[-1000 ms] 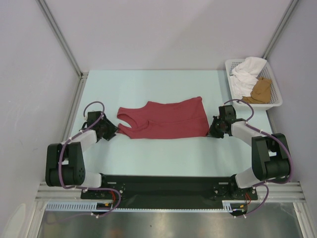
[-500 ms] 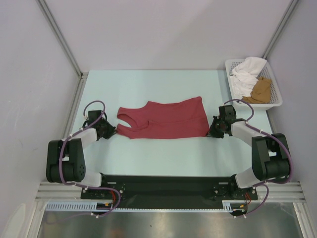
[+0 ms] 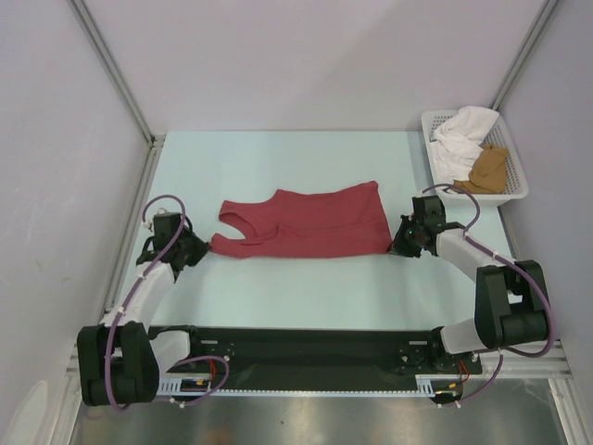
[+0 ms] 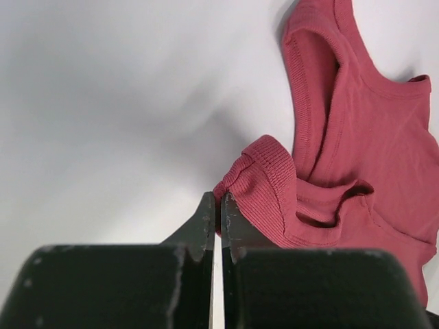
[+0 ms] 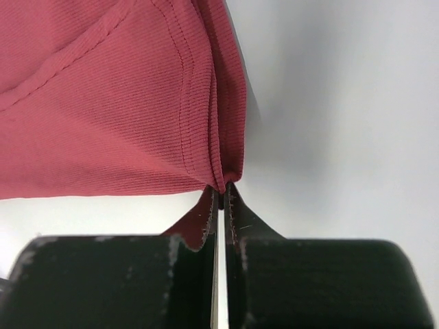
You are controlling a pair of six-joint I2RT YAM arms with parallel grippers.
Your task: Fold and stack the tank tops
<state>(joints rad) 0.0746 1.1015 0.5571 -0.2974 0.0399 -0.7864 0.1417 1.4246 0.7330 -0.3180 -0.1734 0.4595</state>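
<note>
On the pale blue-green tabletop (image 3: 278, 297), a dark red ribbed-cloth tank top (image 3: 310, 224) lies partly folded lengthwise between the 2 arms, with its shoulder straps toward the left and its hem toward the right. The left gripper (image 4: 217, 205) has its 2 fingers pressed together on the rolled, ribbed end of the near shoulder strap, which bunches up at the tips. The right gripper (image 5: 221, 193) is likewise clenched, pinching the near hem corner of the same top, where the cloth gathers into a small fold. The left gripper is raised a little above the table surface, and the right one sits lower. In the far right corner stands a white plastic mesh basket (image 3: 500, 197). Inside it a tan-brown tank top (image 3: 488, 169) lies crumpled against a heap of white cloth (image 3: 460, 139).
</note>
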